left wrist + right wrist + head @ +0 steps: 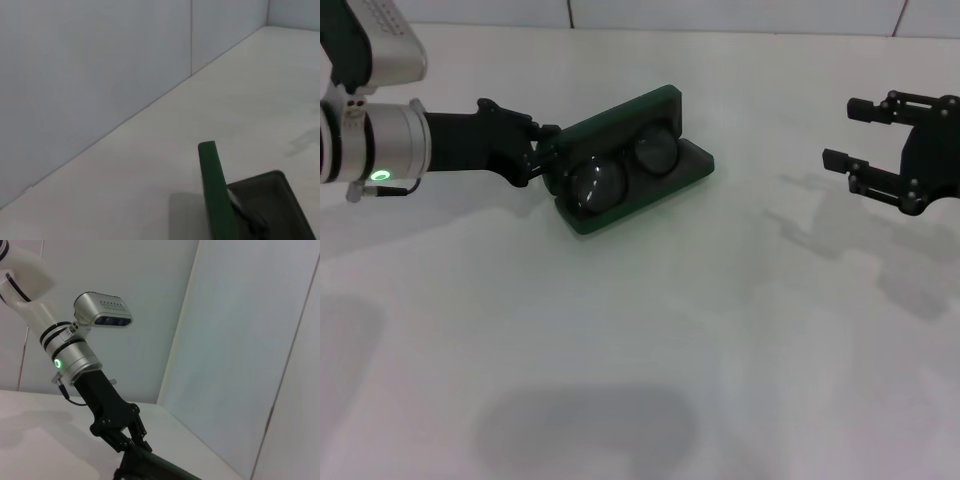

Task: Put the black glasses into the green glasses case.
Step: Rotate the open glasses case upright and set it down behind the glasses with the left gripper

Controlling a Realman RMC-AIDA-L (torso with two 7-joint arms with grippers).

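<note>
Beside the green glasses case (625, 165), left gripper (542, 160), jaws together, is gripping the case's edge; right gripper (842, 132) is idling, jaws apart.

My left arm (370, 140) is white above, ending in a ribbed silver wrist cuff with a glowing green ring light (58, 363) and a thin black cable looping beneath it. A silver camera block (103, 309) with a dotted grille sits atop. Beyond the cuff runs a matte black housing to my left pincer (532, 152). My right pincer (852, 133) is all black, with bolted linkage fingers.
</note>
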